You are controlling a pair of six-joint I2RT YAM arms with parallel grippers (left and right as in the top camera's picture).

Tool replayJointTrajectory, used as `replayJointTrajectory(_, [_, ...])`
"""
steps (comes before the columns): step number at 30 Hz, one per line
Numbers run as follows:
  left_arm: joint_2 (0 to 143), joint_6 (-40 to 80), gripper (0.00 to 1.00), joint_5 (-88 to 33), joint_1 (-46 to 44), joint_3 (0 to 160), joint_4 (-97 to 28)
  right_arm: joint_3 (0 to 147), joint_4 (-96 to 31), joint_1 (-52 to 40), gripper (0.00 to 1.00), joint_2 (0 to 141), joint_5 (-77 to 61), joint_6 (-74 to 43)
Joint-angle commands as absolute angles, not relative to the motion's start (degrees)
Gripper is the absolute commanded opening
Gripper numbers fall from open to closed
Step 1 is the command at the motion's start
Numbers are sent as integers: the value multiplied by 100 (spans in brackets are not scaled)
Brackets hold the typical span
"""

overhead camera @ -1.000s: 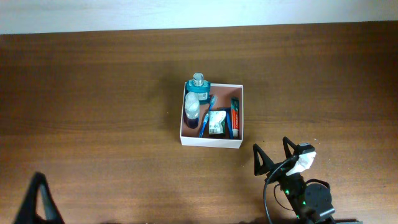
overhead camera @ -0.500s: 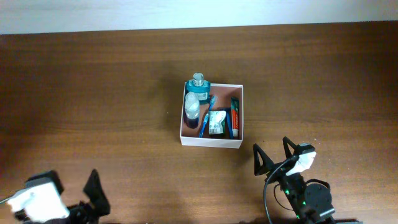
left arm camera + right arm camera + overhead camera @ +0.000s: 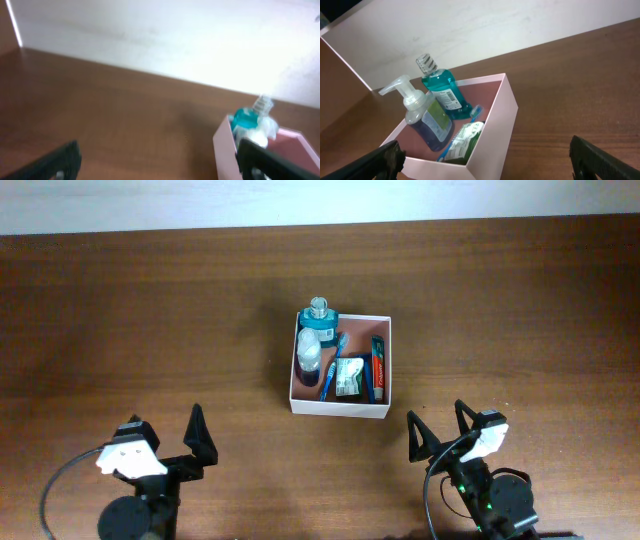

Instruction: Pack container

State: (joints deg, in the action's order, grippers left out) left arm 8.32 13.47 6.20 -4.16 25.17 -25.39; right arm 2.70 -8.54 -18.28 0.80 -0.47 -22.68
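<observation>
Much open table (image 3: 150, 310) around container (image 3: 340, 408)

Two matte black robot arms. The left gripper (image 3: 163, 428) and right gripper (image 3: 435, 418) each have two slim, tapering black fingers. A white housing (image 3: 127, 456) sits at each wrist. A thin black cable (image 3: 50, 490) loops beside each rounded black body, and small green lights (image 3: 487, 505) glow on the right arm.
</observation>
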Motion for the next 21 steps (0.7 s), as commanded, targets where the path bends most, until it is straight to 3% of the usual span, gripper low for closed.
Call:
replayJointTrajectory(1, [381, 1319, 99, 425, -408, 1778, -1804, 220, -851, -1793, 98, 25, 3, -2255])
replayJointTrajectory(10, [30, 1317, 99, 432, -397, 447, -287, 220, -851, -1793, 98, 25, 3, -2255])
replayJointTrajectory(21, [30, 1133, 99, 698, -252, 47, -388, 217, -851, -1793, 98, 25, 3, -2255])
